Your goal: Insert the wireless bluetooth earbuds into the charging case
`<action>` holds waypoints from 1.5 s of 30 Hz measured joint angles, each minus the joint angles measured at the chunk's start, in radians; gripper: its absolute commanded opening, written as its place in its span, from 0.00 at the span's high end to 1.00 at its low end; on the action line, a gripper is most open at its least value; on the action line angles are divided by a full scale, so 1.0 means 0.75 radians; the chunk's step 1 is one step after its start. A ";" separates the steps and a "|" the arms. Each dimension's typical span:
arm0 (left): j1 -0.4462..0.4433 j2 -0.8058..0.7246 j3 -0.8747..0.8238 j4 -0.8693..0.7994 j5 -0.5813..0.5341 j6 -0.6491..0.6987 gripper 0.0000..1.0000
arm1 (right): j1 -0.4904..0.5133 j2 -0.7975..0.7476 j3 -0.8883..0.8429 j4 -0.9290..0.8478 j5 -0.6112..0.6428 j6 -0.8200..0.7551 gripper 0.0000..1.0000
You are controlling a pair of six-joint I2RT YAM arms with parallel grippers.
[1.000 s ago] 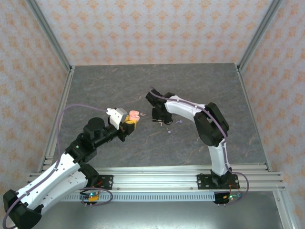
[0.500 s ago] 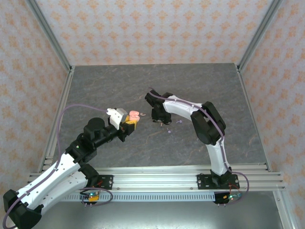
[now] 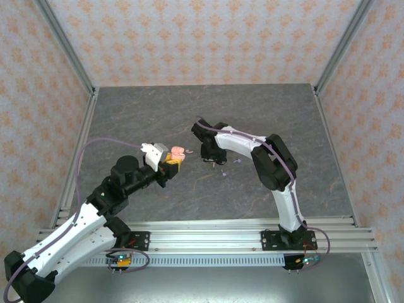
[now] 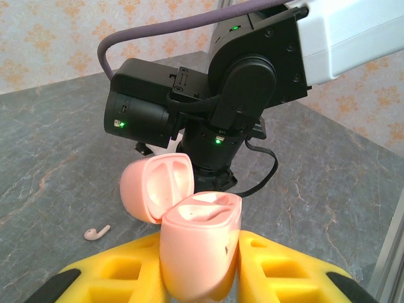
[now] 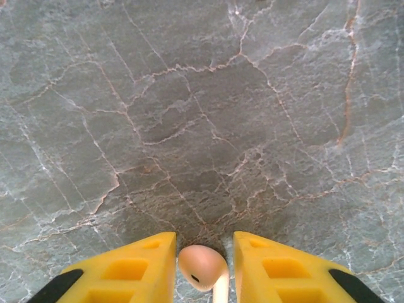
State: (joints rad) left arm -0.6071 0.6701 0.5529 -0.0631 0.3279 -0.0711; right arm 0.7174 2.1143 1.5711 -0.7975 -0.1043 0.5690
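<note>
Left gripper (image 4: 199,281) clamps the open, empty pink case (image 4: 202,233); right gripper (image 5: 204,252) is closing around one pink earbud (image 5: 201,267), with none seated yet.

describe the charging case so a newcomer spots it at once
Follow the left arm to the left gripper: the charging case is clamped between its yellow fingers. It is salmon pink, lid hinged open, and far bulkier than the loose pink earbud on the table.

Top camera looks down from behind the bases, whole table (image 3: 189,113) framed. Left wrist camera, low behind the charging case (image 4: 199,246), faces the right arm (image 4: 243,82) close up; overhead shares both. Right wrist camera stares straight down, table near.
</note>
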 measured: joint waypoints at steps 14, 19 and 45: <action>0.000 0.003 -0.005 0.004 0.000 -0.030 0.72 | -0.003 -0.006 -0.006 0.011 -0.003 -0.055 0.79; 0.000 0.077 -0.009 0.035 0.002 -0.090 0.72 | -0.033 -0.062 -0.096 0.091 -0.046 -0.093 0.79; 0.001 0.538 -0.026 0.216 0.013 -0.301 0.72 | -0.115 -0.455 -0.401 0.405 -0.192 -0.127 0.80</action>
State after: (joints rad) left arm -0.6067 1.0737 0.5331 0.0990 0.3374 -0.2970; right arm 0.6312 1.7733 1.2705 -0.4938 -0.2485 0.4740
